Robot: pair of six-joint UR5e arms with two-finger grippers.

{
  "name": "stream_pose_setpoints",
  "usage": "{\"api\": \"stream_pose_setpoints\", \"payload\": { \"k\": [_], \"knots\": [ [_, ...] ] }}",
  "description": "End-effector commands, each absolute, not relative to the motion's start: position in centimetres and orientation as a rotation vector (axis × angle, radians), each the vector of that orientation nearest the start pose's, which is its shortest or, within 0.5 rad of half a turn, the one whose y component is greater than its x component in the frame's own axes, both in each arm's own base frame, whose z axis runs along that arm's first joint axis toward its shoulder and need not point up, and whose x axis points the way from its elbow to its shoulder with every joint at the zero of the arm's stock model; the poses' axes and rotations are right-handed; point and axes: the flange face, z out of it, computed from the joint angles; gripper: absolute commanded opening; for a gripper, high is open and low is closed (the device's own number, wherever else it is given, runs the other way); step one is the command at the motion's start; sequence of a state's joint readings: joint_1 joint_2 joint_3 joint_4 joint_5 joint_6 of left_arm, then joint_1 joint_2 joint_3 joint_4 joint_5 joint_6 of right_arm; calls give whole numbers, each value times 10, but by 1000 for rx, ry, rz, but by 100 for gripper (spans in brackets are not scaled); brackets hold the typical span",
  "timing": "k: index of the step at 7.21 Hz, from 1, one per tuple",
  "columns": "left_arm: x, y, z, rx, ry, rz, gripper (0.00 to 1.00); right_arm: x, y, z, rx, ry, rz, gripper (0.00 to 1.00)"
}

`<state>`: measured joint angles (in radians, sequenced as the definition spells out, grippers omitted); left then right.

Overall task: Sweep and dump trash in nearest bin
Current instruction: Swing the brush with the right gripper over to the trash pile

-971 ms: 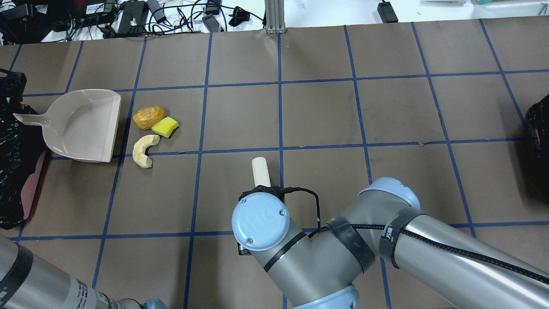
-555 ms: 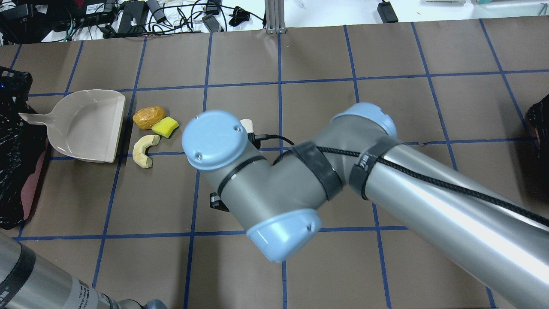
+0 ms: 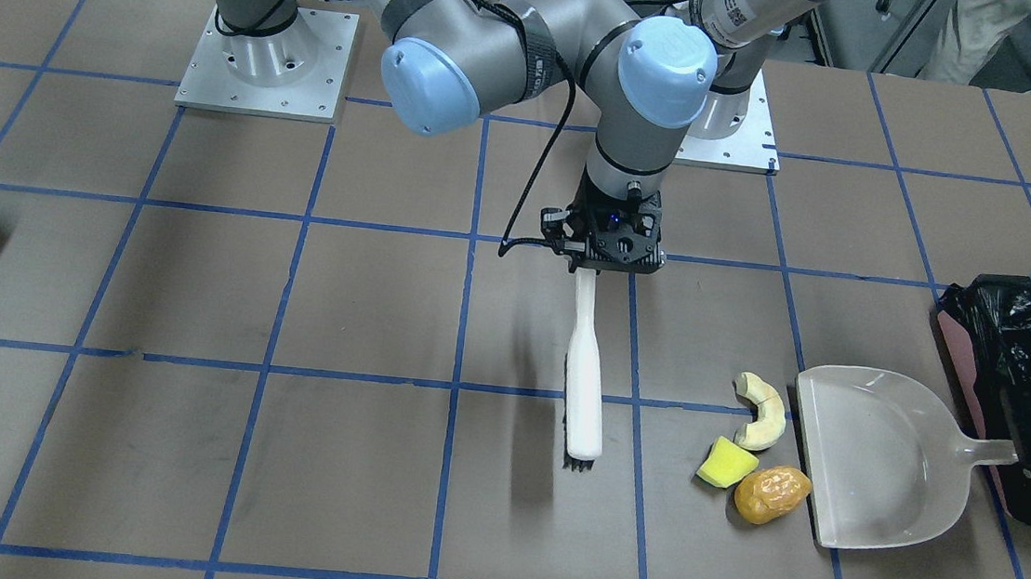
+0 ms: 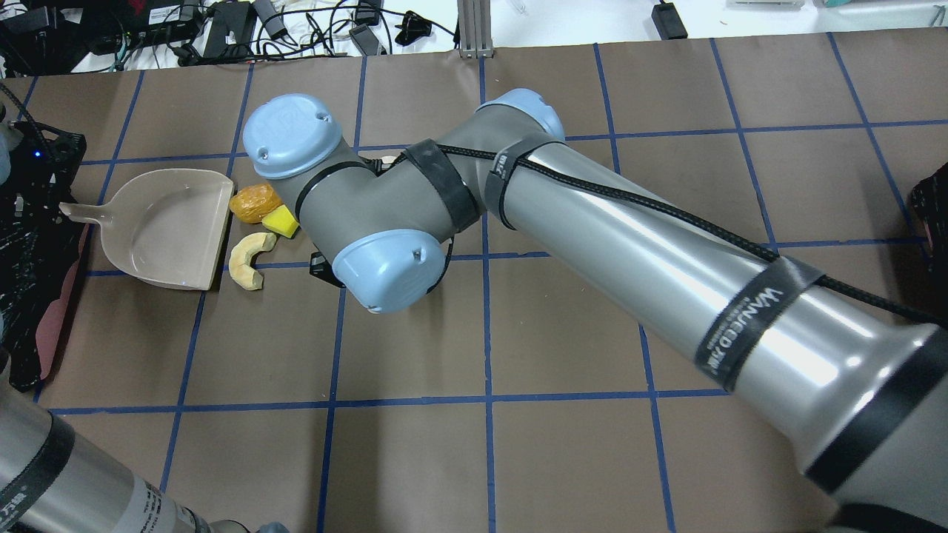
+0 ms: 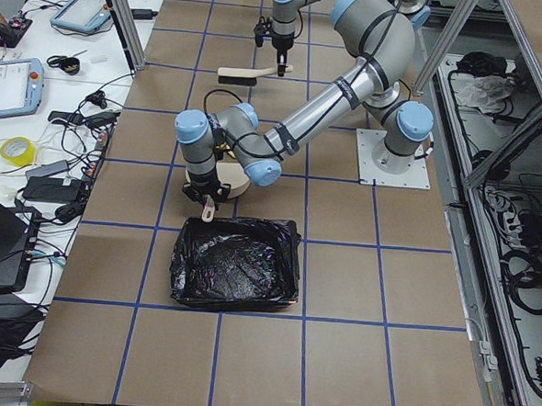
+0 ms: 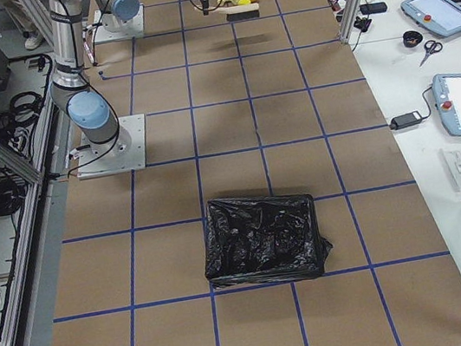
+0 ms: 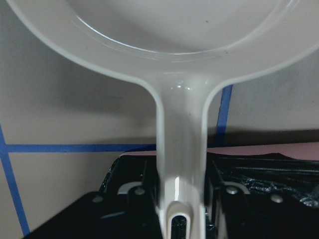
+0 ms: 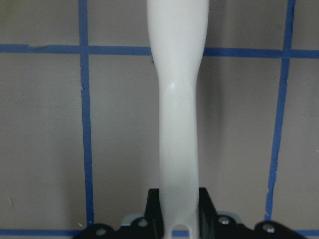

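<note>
The trash lies together by the dustpan's mouth: a cream crescent (image 3: 761, 412) (image 4: 248, 260), a yellow-green wedge (image 3: 726, 464) (image 4: 280, 220) and an orange-brown oval (image 3: 771, 495) (image 4: 254, 202). My left gripper (image 7: 180, 209) is shut on the handle of the white dustpan (image 3: 873, 470) (image 4: 167, 229), which is held above the table. My right gripper (image 3: 614, 247) (image 8: 178, 214) is shut on the handle of the white brush (image 3: 585, 370). Its bristles hang well above the table, a short way from the trash on the side away from the dustpan. The bin (image 3: 1012, 370) (image 4: 29, 296) stands right behind the dustpan.
A second black-lined bin (image 6: 263, 238) stands at the table's far right end and shows at the overhead view's right edge (image 4: 933, 207). My right arm (image 4: 592, 222) stretches across the table's middle. Cables and electronics (image 4: 222, 26) lie beyond the far edge.
My right arm has swung left and forward with the brush, up close to the trash. The dustpan has shifted slightly right, toward the pieces. The trash has not moved.
</note>
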<state>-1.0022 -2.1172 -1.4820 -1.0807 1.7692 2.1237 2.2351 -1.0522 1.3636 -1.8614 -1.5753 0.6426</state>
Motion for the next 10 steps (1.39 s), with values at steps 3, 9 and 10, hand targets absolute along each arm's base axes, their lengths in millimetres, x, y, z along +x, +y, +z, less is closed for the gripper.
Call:
{"api": "stream_pose_setpoints", "payload": {
  "k": [3, 9, 10],
  "knots": [
    [251, -641, 259, 2138, 2145, 324, 0, 590, -532, 269, -1, 3099, -23, 0],
    [242, -638, 251, 2078, 2152, 300, 0, 666, -465, 236, 104, 3065, 71, 0],
    [242, -637, 250, 2076, 2150, 298, 0, 678, -464, 234, 106, 2988, 56, 0]
  ]
}}
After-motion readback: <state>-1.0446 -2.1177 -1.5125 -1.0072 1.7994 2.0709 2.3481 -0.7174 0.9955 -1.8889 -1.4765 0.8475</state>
